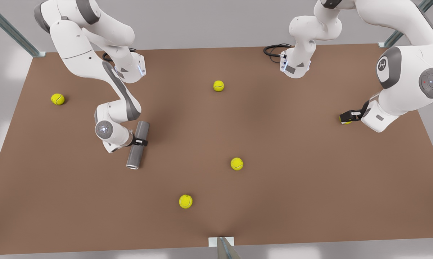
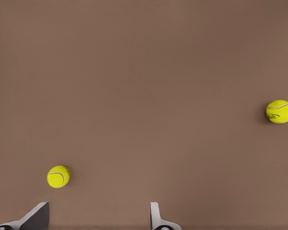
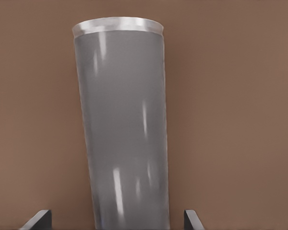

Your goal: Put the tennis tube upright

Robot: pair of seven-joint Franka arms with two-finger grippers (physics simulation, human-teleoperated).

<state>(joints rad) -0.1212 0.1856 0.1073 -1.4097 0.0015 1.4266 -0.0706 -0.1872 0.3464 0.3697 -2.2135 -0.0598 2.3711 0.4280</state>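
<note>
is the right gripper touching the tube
Cannot tell: in the right wrist view both fingertips of the right gripper flank the tube with gaps showing.

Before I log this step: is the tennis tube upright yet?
No. The tennis tube lies flat on the table, right gripper around its middle.

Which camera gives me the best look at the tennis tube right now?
The front view: the whole tennis tube lies on the table, with the right gripper at its middle. The right wrist view shows its wall and rim.
</note>
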